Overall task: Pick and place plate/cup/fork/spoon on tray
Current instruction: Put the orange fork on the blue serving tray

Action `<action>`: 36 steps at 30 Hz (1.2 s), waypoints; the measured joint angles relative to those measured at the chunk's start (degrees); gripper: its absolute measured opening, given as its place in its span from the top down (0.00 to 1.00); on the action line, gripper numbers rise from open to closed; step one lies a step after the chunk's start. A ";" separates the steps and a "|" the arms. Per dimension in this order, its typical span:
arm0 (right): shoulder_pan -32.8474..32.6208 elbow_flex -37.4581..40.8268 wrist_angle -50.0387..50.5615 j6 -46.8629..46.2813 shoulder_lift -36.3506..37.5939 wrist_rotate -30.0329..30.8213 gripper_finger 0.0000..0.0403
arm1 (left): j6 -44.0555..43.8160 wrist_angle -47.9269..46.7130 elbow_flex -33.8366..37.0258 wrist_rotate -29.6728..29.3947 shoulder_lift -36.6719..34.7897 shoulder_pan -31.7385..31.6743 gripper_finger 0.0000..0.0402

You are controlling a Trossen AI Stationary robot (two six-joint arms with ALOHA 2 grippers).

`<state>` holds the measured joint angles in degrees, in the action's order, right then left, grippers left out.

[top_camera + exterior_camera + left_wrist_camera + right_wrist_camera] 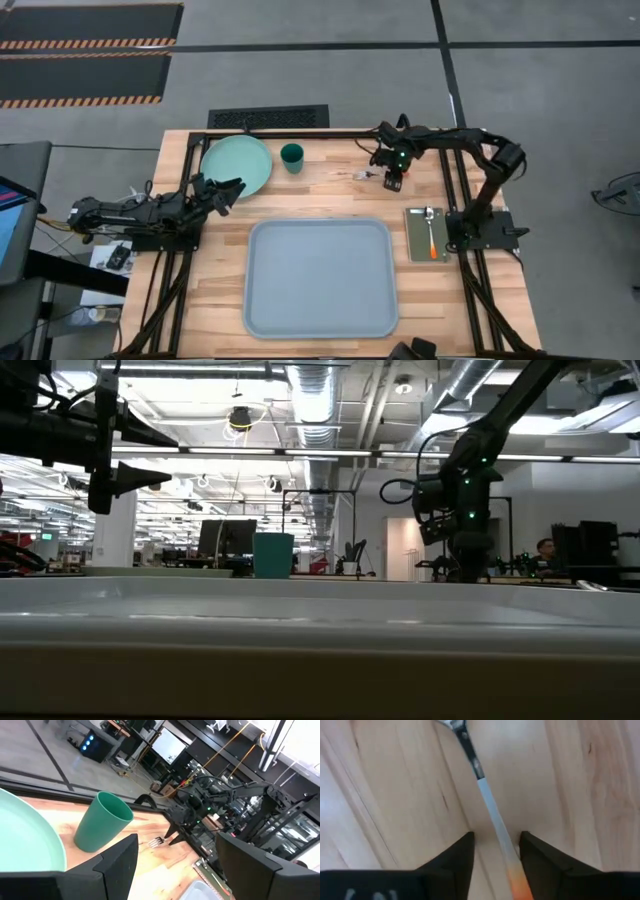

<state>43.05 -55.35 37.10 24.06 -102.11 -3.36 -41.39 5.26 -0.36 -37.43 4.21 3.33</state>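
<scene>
The tray (320, 278) waits empty on the tabletop (330, 195), the plate (237, 166) and cup (292, 156) beyond it. My right fingers (495, 857) stand open astride the fork (485, 795); I should drop square, then close on the handle. My left fingers (175, 865) hover open by the plate.

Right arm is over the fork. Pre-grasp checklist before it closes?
1. Fork between the right gripper fingers: ok, handle runs through the gap.
2. Right fingers open: ok, gap on both sides of the handle.
3. Fork lying flat on the table: ok.
4. Tray free to receive it: ok, nothing on it.
5. Left gripper out of the way: ok, it hangs open by the plate, apart from the fork.
6. Cup clear of the right arm: ok, upright beside the plate.
</scene>
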 joint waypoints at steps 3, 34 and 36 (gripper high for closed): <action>-0.04 -2.39 2.85 -0.21 -2.48 0.59 0.72 | 0.00 0.01 0.00 -0.16 0.00 0.00 0.37; -12.69 -0.47 -8.83 -26.75 22.14 -17.02 0.96 | -1.26 5.48 0.00 9.08 -0.01 0.02 0.37; -16.07 0.80 -15.40 -29.49 24.74 -18.93 0.96 | -0.11 7.93 0.00 10.83 -0.02 0.02 0.37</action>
<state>26.98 -54.55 21.70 -5.44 -77.37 -22.28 -41.49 13.19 -0.36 -26.60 4.19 3.36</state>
